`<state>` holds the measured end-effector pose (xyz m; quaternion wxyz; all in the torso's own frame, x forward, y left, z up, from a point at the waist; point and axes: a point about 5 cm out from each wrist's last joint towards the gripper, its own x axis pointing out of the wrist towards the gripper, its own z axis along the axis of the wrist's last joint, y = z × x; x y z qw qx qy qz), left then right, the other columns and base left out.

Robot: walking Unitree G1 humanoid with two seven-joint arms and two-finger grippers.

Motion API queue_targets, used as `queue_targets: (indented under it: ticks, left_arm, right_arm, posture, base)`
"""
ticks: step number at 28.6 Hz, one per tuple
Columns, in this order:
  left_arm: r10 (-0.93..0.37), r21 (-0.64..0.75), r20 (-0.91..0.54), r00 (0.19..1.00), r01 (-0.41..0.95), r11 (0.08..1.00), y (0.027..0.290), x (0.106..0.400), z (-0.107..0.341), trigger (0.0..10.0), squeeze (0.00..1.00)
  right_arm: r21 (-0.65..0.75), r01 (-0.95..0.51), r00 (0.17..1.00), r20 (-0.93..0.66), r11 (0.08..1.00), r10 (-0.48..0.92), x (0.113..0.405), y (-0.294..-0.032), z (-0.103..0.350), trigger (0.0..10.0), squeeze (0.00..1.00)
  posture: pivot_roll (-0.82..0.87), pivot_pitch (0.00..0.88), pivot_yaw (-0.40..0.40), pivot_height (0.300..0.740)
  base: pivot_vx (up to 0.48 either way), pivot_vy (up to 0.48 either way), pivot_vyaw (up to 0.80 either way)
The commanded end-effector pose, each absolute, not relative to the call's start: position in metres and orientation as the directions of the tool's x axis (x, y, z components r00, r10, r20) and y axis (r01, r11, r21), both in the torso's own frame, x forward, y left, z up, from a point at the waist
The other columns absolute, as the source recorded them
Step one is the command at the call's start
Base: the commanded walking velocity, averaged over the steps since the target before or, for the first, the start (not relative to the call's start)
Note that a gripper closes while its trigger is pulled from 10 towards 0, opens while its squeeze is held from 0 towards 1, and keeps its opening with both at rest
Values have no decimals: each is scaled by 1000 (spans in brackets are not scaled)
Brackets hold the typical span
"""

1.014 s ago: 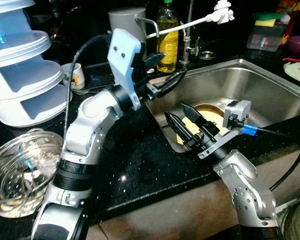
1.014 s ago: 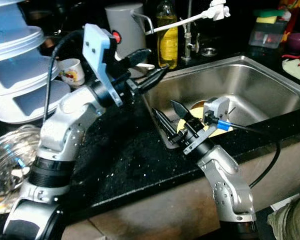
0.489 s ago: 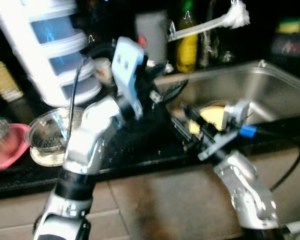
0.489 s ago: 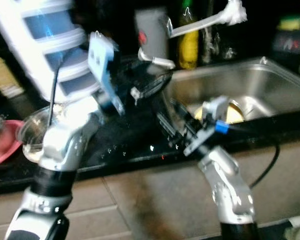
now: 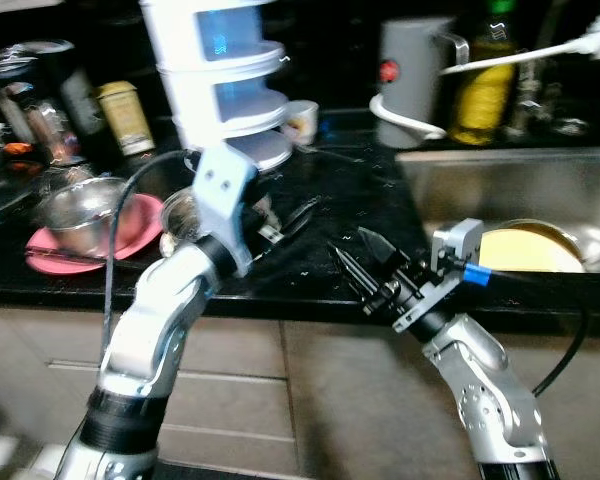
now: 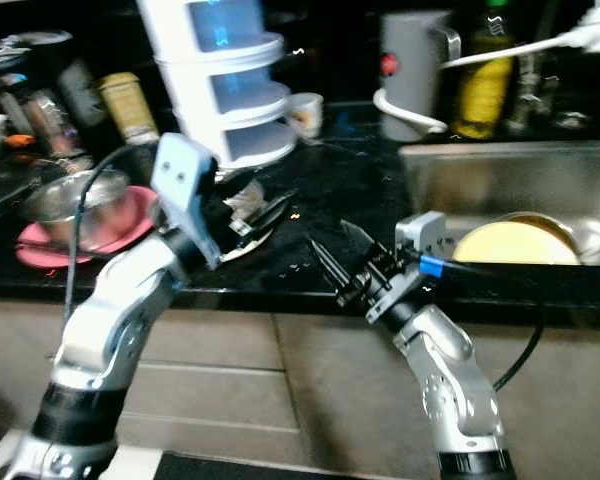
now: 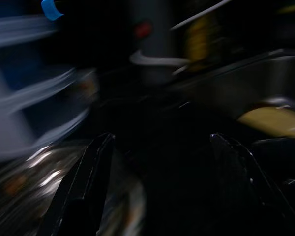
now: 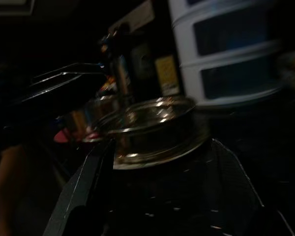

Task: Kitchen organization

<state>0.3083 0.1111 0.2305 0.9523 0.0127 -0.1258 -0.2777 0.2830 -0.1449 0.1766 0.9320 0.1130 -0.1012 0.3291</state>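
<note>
- The glass bowl (image 5: 185, 212) is sitting on the black counter (image 5: 320, 200), left of centre in the head view, just behind the left gripper (image 5: 292, 222) and partly hidden by the left arm.
- A yellow plate (image 5: 528, 250) is lying in the steel sink (image 5: 500, 180) at the right edge, just beyond the right gripper (image 5: 365, 262).
- The left arm is rising from the lower left and bending over the counter edge; its fingers (image 7: 91, 182) are standing spread apart and gripping nothing.
- The right arm is coming up from the lower right, the gripper pointing to the left over the counter edge, fingers (image 8: 88, 187) apart and empty.
- Compared with one second ago, the camera has turned to the left: the sink is now lying at the right edge, and a pink plate (image 5: 50, 250) with a metal bowl (image 5: 75, 205), the white stacked container (image 5: 225, 80) and the grey kettle (image 5: 412, 75) are now appearing along the top.
</note>
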Motion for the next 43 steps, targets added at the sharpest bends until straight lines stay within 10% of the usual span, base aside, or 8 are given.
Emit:
queue_targets:
  ticks: [1,22,43]
  left_arm:
    - [-499,110,227,836,487,866,120,308,230,10000,0]
    - [-404,97,196,893,393,915,147,334,207,10000,0]
    - [-670,252,145,728,628,737,111,321,212,10000,0]
  right_arm:
    - [144,-635,764,264,759,589,284,-144,175,10000,0]
    - [135,-590,799,236,796,553,294,-147,170,10000,0]
    - [133,-594,796,241,793,556,294,-145,171,10000,0]
  posture:
    - [-47,0,29,740]
    - [-55,0,21,740]
    - [-54,0,25,740]
  base:
    - [0,0,788]
    - [0,0,112]
    - [0,0,0]
